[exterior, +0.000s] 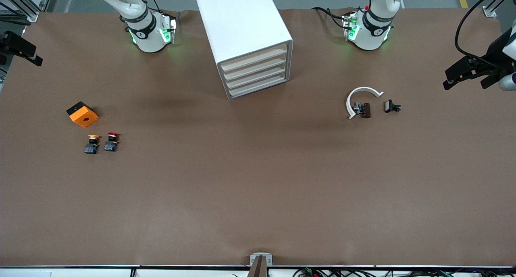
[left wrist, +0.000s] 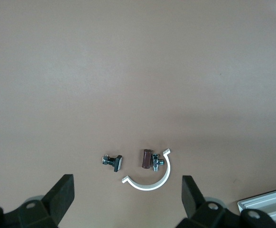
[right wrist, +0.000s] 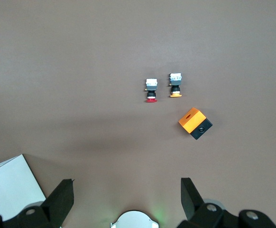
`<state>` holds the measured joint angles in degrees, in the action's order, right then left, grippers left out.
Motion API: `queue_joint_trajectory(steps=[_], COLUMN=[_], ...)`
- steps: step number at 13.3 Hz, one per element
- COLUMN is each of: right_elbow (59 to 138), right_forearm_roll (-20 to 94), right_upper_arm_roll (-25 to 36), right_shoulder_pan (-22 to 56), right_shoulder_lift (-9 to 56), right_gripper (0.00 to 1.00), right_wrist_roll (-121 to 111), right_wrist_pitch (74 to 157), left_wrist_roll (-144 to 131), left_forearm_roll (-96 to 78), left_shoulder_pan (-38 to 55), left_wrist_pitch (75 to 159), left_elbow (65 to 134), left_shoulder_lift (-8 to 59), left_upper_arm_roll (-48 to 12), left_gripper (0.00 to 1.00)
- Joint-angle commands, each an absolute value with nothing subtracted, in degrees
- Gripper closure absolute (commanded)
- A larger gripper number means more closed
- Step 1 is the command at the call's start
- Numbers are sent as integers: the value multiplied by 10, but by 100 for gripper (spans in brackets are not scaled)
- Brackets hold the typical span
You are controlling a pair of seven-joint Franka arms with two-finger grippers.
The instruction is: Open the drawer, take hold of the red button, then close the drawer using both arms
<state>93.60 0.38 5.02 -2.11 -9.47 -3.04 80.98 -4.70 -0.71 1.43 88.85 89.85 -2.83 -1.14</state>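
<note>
Both pairs of jaws are standing spread wide and holding nothing; the left gripper [left wrist: 127, 199] is hanging over bare table with a white plastic arc [left wrist: 150, 177] and two small metal fittings lying just ahead of its fingertips, while the right gripper [right wrist: 127, 199] is hanging over the table with the button [right wrist: 151, 90] well ahead of its open jaws, beside its yellow-capped twin [right wrist: 175, 85] and an orange cube [right wrist: 195, 123]. The drawer [exterior: 255, 62] is sitting shut in the white cabinet [exterior: 242, 27], between the two arms and clear of either set of jaws.

Likely trouble: the flush cream fronts are showing no handle, so fingers may be slipping off smooth plastic; the light cabinet may be sliding on the matte brown table [exterior: 258, 188]; the twin buttons, alike but for cap colour, are inviting a wrong pick; the rounded red cap may be rolling out of a pinch.
</note>
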Motion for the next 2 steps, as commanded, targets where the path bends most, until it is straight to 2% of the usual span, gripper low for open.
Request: queue_joint_trajectory(steps=[1,2], right_elbow=[942,942], right_forearm_roll=[9,9], right_upper_arm_roll=[50,50], right_shoulder_pan=[-29,-27], right_shoulder_lift=[-107,-107], right_gripper=[0,0], right_wrist_roll=[-42,-53], right_wrist_pitch=[808,809], left_wrist_roll=[-47,-47], left_forearm_roll=[-11,-11], left_shoulder_pan=[14,14], left_wrist_pitch=[877,876], left_elbow=[888,888], left_shoulder_lift=[-25,-25], left_upper_arm_roll=[-11,-11], left_gripper=[0,0])
